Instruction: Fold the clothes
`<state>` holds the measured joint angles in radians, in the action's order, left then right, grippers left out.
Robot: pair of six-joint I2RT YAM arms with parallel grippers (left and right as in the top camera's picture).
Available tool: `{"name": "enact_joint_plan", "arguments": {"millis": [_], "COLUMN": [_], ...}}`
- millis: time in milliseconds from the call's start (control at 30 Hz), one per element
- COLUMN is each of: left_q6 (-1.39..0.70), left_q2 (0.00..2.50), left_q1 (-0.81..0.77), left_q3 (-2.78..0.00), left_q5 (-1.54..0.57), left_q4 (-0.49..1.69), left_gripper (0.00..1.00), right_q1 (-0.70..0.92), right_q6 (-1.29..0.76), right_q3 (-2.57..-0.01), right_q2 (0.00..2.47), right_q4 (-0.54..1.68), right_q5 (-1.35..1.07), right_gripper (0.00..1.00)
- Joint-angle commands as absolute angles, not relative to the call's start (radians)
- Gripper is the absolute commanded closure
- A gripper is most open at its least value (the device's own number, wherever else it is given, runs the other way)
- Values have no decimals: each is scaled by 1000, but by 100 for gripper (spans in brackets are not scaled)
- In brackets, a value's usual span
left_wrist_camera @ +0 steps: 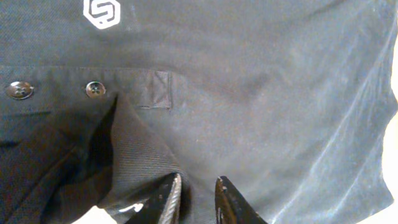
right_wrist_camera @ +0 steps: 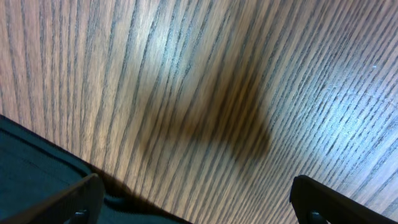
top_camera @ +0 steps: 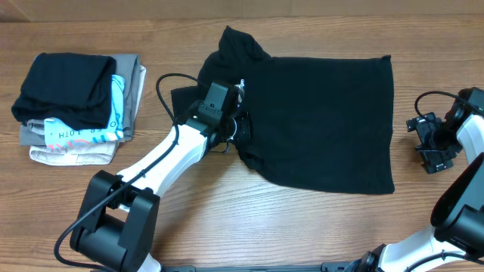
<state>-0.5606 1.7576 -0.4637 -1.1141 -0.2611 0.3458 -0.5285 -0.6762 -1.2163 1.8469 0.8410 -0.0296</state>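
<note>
The left arm reaches from the bench's near-left corner toward the centre. The left gripper (top_camera: 236, 127) is tipped down over the left edge of the black shirt (top_camera: 318, 121), its jaws drawn narrow but empty above a fold of cloth beside the buttons (left_wrist_camera: 94, 89) and below the white logo (left_wrist_camera: 102, 14). The shirt lies spread flat from the centre toward the right edge. The right arm bends in at the right edge. The right gripper (top_camera: 432, 143) is spread wide over bare wood just beside the shirt's hem.
</note>
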Motion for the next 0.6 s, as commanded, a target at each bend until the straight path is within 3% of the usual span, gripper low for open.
{"name": "enact_joint_plan", "arguments": {"millis": [0, 367, 567], "left_q6": [-584, -583, -542], "left_q2": [1785, 1880, 1879], "left_q1": [-473, -500, -500], "left_q3": [-1130, -1155, -1289], "left_q5": [-259, -362, -382], "left_q4": [333, 185, 294], "left_gripper": [75, 76, 72], "right_q1": [-526, -526, -526], "right_q6": [-678, -678, -678], "right_q3": [-1230, -1230, -1230], "right_q2": [1848, 1848, 1848], "right_q4": [839, 839, 839], "right_q5": [-32, -32, -32], "right_gripper": [0, 0, 0]}}
